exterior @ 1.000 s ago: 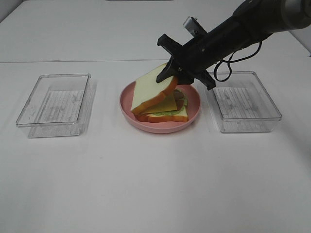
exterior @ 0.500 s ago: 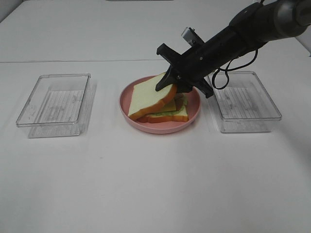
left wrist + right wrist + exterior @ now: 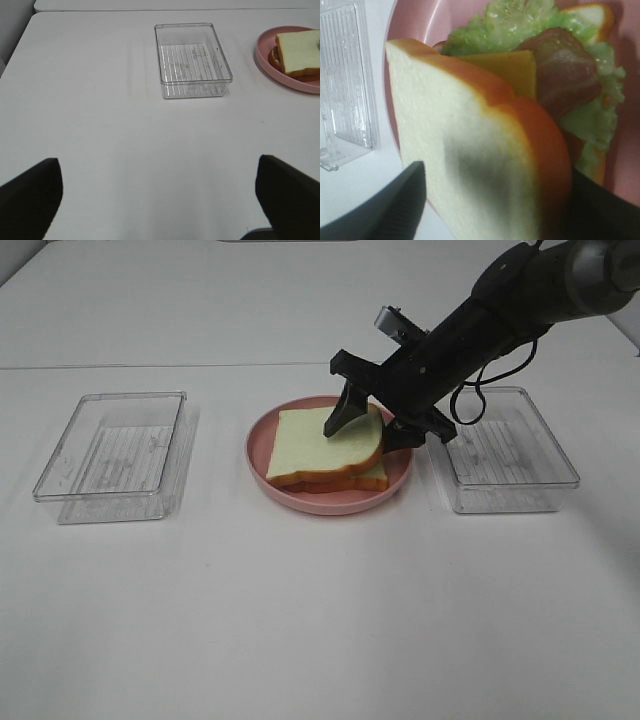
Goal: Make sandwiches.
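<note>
The sandwich (image 3: 325, 450) lies on the round pink plate (image 3: 262, 465) at the table's middle. Its top bread slice (image 3: 315, 440) rests flat on the stack. My right gripper (image 3: 368, 432) points steeply down at the slice's right edge, open, with one finger on top and one beside it. The right wrist view shows the top slice (image 3: 470, 150) between the jaws, over yellow cheese (image 3: 512, 67), brown bacon (image 3: 565, 65) and green lettuce (image 3: 520, 25). My left gripper (image 3: 160, 200) is open and empty over bare table, far from the sandwich (image 3: 300, 50).
A clear plastic tray (image 3: 115, 455) stands left of the plate and another (image 3: 505, 450) right of it, close under my right arm. The left tray (image 3: 192, 60) also shows in the left wrist view. White table lies all around.
The top bread slice has come down from a steep tilt to lie flat on the stack. My right gripper lowered with it and now stands steeper than the slice.
</note>
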Action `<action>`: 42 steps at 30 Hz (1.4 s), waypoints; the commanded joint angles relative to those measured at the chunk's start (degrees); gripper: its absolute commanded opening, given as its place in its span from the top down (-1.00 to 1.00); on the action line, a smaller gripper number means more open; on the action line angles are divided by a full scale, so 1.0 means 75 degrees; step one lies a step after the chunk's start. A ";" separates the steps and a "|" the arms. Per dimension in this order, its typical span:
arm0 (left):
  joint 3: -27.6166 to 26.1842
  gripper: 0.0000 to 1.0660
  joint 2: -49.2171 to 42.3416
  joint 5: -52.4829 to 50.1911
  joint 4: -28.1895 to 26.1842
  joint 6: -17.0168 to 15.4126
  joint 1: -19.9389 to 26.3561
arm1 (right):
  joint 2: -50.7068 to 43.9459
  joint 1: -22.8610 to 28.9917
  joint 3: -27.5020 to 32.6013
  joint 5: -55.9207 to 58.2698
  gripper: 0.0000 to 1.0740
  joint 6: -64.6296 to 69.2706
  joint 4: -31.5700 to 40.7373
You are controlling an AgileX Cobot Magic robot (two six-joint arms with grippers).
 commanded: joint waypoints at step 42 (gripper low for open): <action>0.0008 -0.87 -0.0138 -0.0046 -0.0069 0.0023 0.0008 | -0.0237 -0.0970 -0.4248 0.3613 -0.44 0.2865 -0.6356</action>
